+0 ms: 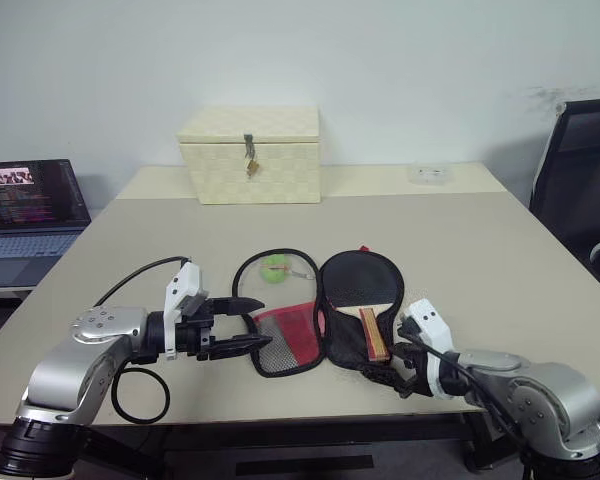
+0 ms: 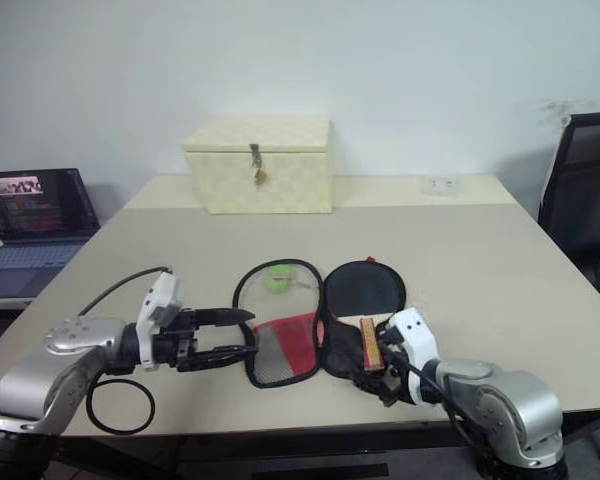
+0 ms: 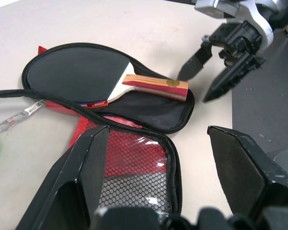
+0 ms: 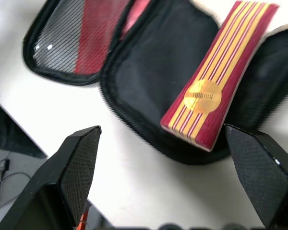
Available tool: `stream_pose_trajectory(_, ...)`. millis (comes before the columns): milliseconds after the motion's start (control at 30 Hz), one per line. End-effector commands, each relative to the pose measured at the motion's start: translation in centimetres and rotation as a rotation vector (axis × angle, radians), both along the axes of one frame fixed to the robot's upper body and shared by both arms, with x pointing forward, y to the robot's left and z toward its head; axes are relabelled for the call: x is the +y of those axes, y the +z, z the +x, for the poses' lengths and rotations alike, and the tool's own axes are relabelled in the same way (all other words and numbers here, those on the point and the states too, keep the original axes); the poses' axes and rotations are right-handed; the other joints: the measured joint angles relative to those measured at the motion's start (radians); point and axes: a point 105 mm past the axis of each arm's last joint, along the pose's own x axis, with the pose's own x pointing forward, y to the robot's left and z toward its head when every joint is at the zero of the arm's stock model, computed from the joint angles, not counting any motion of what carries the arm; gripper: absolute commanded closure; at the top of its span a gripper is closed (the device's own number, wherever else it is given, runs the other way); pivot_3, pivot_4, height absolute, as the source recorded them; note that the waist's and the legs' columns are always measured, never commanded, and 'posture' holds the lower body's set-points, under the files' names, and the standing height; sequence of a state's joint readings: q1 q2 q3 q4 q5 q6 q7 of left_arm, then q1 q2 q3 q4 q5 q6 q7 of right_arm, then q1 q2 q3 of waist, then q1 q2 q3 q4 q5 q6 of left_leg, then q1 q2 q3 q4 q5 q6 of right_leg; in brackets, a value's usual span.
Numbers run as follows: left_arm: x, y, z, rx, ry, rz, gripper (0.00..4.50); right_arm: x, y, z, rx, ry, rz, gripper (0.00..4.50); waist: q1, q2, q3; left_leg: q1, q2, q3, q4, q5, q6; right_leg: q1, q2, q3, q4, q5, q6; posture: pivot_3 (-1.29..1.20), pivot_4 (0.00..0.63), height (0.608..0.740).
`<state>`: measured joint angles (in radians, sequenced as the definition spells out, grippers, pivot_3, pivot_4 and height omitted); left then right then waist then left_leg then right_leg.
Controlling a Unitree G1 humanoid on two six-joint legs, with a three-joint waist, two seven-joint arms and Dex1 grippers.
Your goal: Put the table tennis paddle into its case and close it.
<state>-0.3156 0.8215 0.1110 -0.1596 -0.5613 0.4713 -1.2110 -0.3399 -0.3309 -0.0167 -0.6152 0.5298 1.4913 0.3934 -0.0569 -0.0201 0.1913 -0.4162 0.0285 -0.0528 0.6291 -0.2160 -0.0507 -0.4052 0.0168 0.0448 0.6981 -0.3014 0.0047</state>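
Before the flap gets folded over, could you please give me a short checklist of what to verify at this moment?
1. table tennis paddle lies inside the open half of the case: ok.
2. Handle within the case's outline: ok, as seen from the left wrist.
3. Mesh-lined flap lies flat beside the paddle, free to fold: ok.
4. left gripper open at the flap's edge, holding nothing: ok.
5. right gripper open near the handle end, clear of the paddle: ok.
6. Green zipper pull lies outside the seam: cannot tell.
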Motion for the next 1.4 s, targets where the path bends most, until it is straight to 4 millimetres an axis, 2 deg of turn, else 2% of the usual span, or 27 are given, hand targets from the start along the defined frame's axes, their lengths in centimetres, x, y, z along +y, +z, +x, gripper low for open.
stream_pose_trajectory(33, 0.0, 1.0, -0.1, -0.047, -0.007, 0.018, 0.94, 1.0, 0.9, -0.2, -0.053, 0.047, 0.021, 0.04, 0.000, 0.000, 0.000, 0.000, 0.000, 0.000, 0.000, 0.000, 0.000, 0.000, 0.000, 0.000, 0.000, 0.000, 0.000, 0.00, 0.150, 0.740)
stream_pose_trajectory(167, 0.1, 0.9, -0.1, -0.048, 0.003, 0.017, 0.94, 1.3, 1.2, 0.0, -0.071, 0.058, 0.020, 0.04, 0.000, 0.000, 0.000, 0.000, 0.000, 0.000, 0.000, 0.000, 0.000, 0.000, 0.000, 0.000, 0.000, 0.000, 0.000, 0.00, 0.150, 0.740)
stream_pose_trajectory(300, 0.9, 0.4, 0.4, -0.035, 0.060, 0.019, 0.94, -0.3, 2.1, 0.7, -0.110, 0.054, -0.024, 0.04, 0.001, 0.000, 0.000, 0.000, 0.000, 0.000, 0.000, 0.000, 0.000, 0.000, 0.000, 0.000, 0.000, 0.000, 0.000, 0.00, 0.150, 0.740)
stream_pose_trajectory(433, 2.4, -0.1, 2.1, -0.046, 0.198, 0.022, 0.94, -1.9, 4.9, 0.8, -0.200, 0.128, -0.021, 0.04, 0.002, 0.000, 0.000, 0.000, 0.000, 0.000, 0.000, 0.000, 0.000, 0.000, 0.000, -0.001, 0.000, 0.000, 0.000, 0.00, 0.150, 0.740)
stream_pose_trajectory(500, 3.7, -0.5, 3.4, -0.057, 0.300, 0.036, 0.94, -2.4, 7.2, 0.6, -0.271, 0.187, -0.004, 0.04, 0.002, 0.000, 0.000, 0.000, -0.001, 0.001, 0.000, 0.000, 0.000, 0.000, 0.000, -0.001, 0.000, 0.000, 0.000, 0.00, 0.150, 0.740)
stream_pose_trajectory(567, 5.4, -1.4, 4.9, -0.078, 0.410, 0.092, 0.94, -3.0, 8.5, 0.3, -0.312, 0.230, -0.014, 0.04, 0.003, 0.000, 0.000, 0.000, -0.001, 0.000, 0.000, 0.000, 0.000, 0.000, 0.000, -0.001, 0.000, 0.000, 0.000, 0.00, 0.150, 0.740)
stream_pose_trajectory(700, 7.4, -2.9, 6.7, -0.079, 0.523, 0.174, 1.80, -3.5, 8.7, -0.2, -0.319, 0.279, -0.044, 0.00, 0.005, -0.001, -0.001, 0.000, -0.002, 0.000, 0.000, 0.000, 0.000, 0.001, 0.000, -0.002, 0.000, 0.000, 0.000, 0.00, 0.150, 0.740)
stream_pose_trajectory(900, 8.4, -5.3, 8.3, -0.067, 0.586, 0.303, 3.86, -3.8, 8.5, -0.5, -0.329, 0.302, -0.072, 0.00, 0.011, -0.002, -0.001, 0.000, -0.001, 0.001, 0.001, 0.000, 0.000, 0.001, -0.001, -0.002, 0.000, 0.002, -0.003, 0.00, 0.150, 0.740)
stream_pose_trajectory(933, 8.4, -5.7, 8.4, -0.055, 0.583, 0.320, 4.28, -3.9, 8.5, -0.5, -0.333, 0.298, -0.077, 0.00, 0.011, -0.002, -0.001, 0.000, -0.001, 0.000, 0.001, 0.000, 0.000, 0.001, -0.001, -0.002, 0.000, 0.002, -0.003, 0.00, 0.150, 0.740)
stream_pose_trajectory(967, 8.4, -6.1, 8.4, -0.047, 0.581, 0.331, 4.47, -4.0, 8.5, -0.4, -0.336, 0.295, -0.080, 0.00, 0.011, -0.002, -0.001, 0.000, -0.001, 0.000, 0.001, 0.000, 0.000, 0.001, -0.001, -0.002, 0.000, 0.002, -0.003, 0.00, 0.150, 0.740)
stream_pose_trajectory(1033, 8.1, -6.5, 8.7, -0.046, 0.583, 0.331, 4.47, -4.1, 8.5, -0.3, -0.341, 0.290, -0.082, 0.00, 0.011, -0.002, -0.001, 0.000, -0.001, 0.000, 0.001, 0.000, 0.000, 0.001, -0.001, -0.002, 0.000, 0.002, -0.003, 0.00, 0.150, 0.740)
stream_pose_trajectory(1133, 6.6, -6.8, 9.6, -0.036, 0.571, 0.265, 4.47, -4.2, 8.5, -0.2, -0.345, 0.285, -0.083, 0.00, 0.022, -0.002, -0.001, 0.000, -0.001, 0.000, 0.002, 0.000, 0.000, 0.001, -0.001, -0.002, 0.001, 0.002, -0.004, 0.00, 0.150, 0.740)
stream_pose_trajectory(1300, 2.8, -7.3, 11.1, -0.024, 0.524, 0.144, 4.47, -4.1, 8.4, -0.2, -0.349, 0.290, -0.085, 0.00, 0.039, -0.002, -0.002, 0.000, -0.002, -0.002, 0.004, 0.000, 0.000, 0.003, 0.000, -0.004, 0.001, 0.002, -0.003, 0.00, 0.150, 0.740)
stream_pose_trajectory(1400, 0.0, -6.3, 11.6, -0.045, 0.449, 0.085, 4.47, -4.3, 8.4, -0.1, -0.351, 0.289, -0.089, 0.00, 0.044, -0.002, -0.002, -0.001, -0.003, -0.002, 0.006, 0.000, 0.000, 0.004, -0.001, -0.004, 0.001, 0.003, -0.001, 0.00, 0.150, 0.740)
